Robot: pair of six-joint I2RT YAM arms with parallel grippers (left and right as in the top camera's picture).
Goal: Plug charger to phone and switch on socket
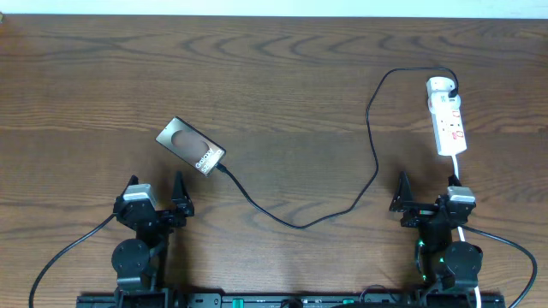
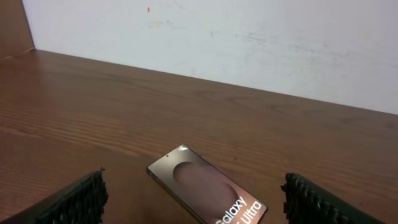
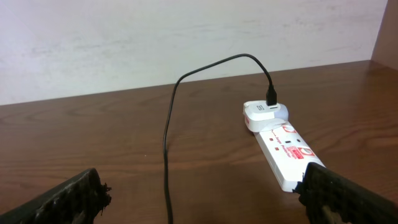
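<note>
The phone [image 1: 190, 146] is a dark brown glossy slab with pale lettering, lying at an angle left of centre; it also shows in the left wrist view [image 2: 205, 190]. The thin black charger cable [image 1: 300, 224] meets the phone's near-right end, loops across the table and rises to a white adapter [image 1: 438, 85] on the far end of the white socket strip [image 1: 449, 121]. My left gripper [image 1: 156, 190] is open and empty just short of the phone. My right gripper [image 1: 426, 195] is open and empty, short of the strip [image 3: 286, 149] and the cable [image 3: 166, 155].
The strip's white cord [image 1: 458, 171] runs toward me past my right gripper. A pale wall [image 3: 186, 37] stands along the table's far edge. The brown wooden table [image 1: 282, 85] lies bare between phone and strip apart from the cable.
</note>
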